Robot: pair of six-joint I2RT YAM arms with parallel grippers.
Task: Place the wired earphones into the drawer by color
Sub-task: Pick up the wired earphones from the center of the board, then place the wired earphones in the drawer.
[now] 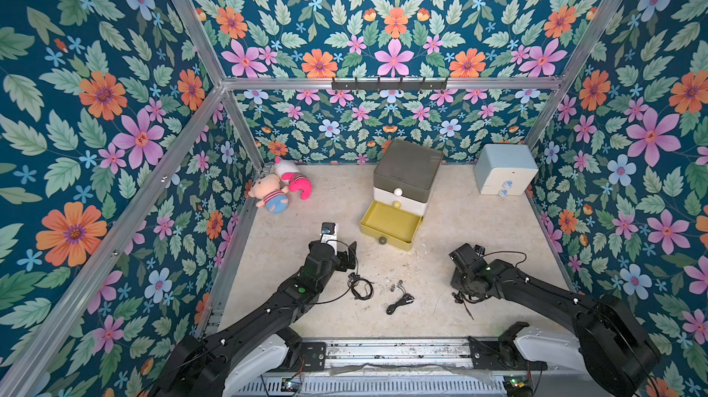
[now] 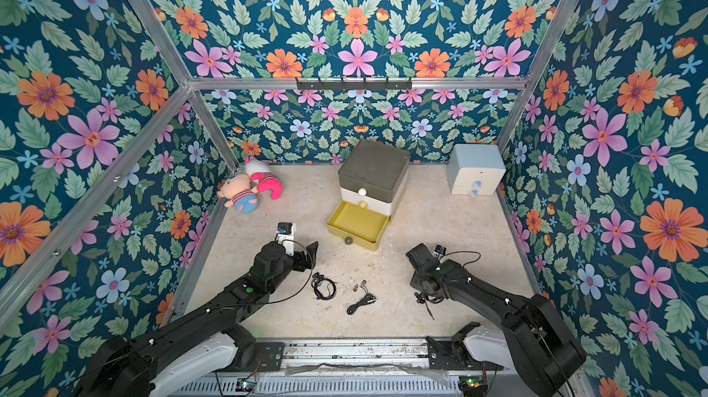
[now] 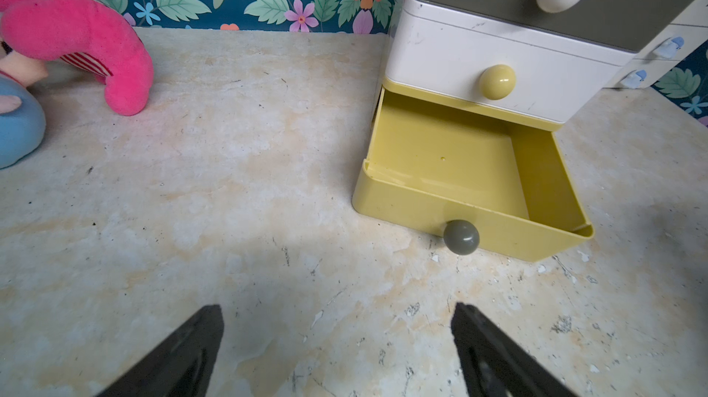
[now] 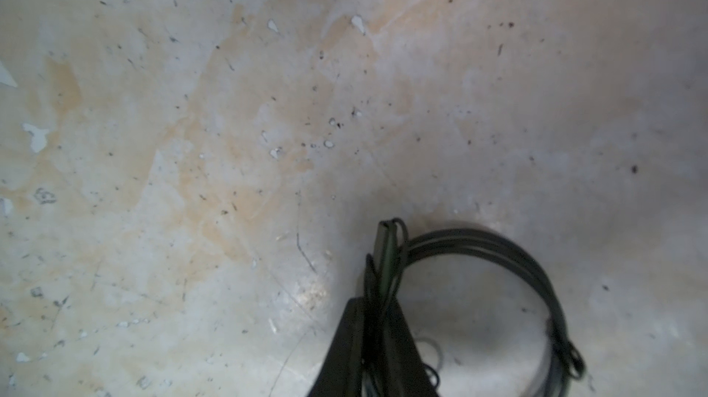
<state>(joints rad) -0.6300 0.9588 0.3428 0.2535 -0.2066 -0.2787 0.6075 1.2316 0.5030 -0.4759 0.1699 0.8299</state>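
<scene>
Black earphones (image 4: 479,240) are clamped in my right gripper (image 4: 377,311), their coil looping out beside its tips; my left gripper (image 3: 337,311) stands wide open, holding nothing.

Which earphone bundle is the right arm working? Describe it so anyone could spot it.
From the three-tier drawer box, its yellow bottom tier open, come toward the robot: three black earphone bundles lie across the table. It's the black coil farthest to the robot's right, the only one pinched in the right gripper's fingers.
</scene>
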